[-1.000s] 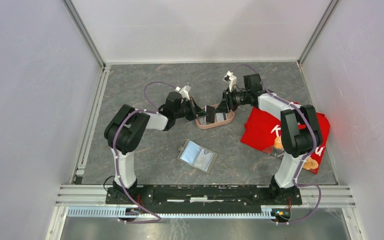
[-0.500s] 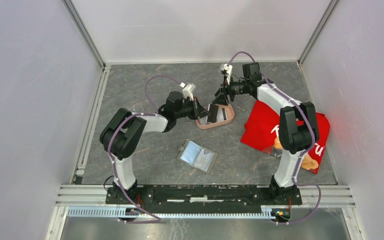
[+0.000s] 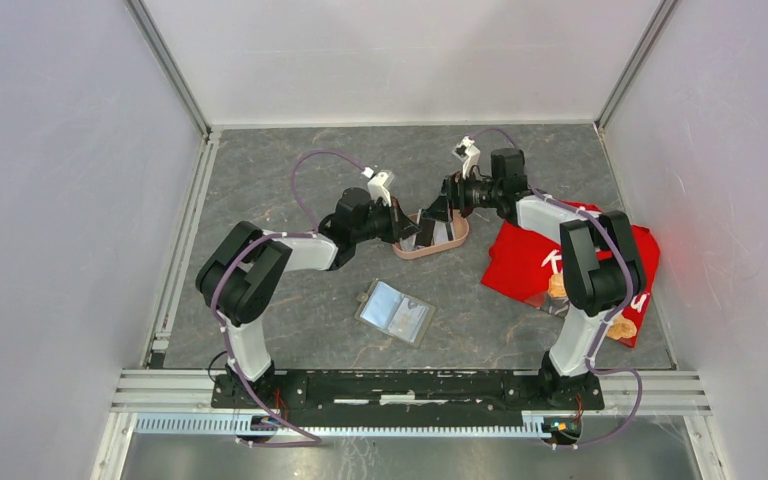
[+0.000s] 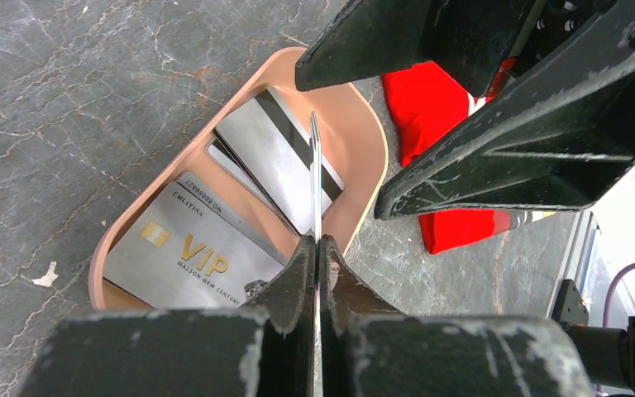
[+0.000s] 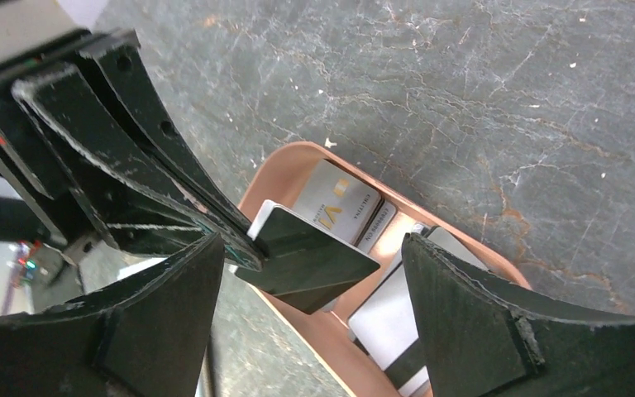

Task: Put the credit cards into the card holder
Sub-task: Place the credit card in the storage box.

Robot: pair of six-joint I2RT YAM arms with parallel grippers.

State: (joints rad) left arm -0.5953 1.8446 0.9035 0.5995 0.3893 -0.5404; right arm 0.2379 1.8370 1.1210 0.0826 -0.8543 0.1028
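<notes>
The right fingers [image 5: 463, 306] have just spread wide, letting go of the card [image 4: 315, 165]; the left fingers [image 4: 291, 277] alone pinch it edge-on above the tray [image 4: 362, 141]; the holder [image 3: 395, 311] lies open nearer the bases, likely its next stop.

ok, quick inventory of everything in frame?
tray cards: at least three, silvery-grey, one with gold VIP lettering, lying in the tray
held card: one, dark face, pinched upright above the tray
card holder: one, olive-grey, open flat on the table, nearer the arm bases than the tray
tray: one, pink, mid-table
red cloth or bag: one, red with white lettering, right of the tray, partly under the right arm
table: one, grey marbled
left gripper: black, shut on the held card
right gripper: black, open, fingers either side of the held card, not gripping
</notes>
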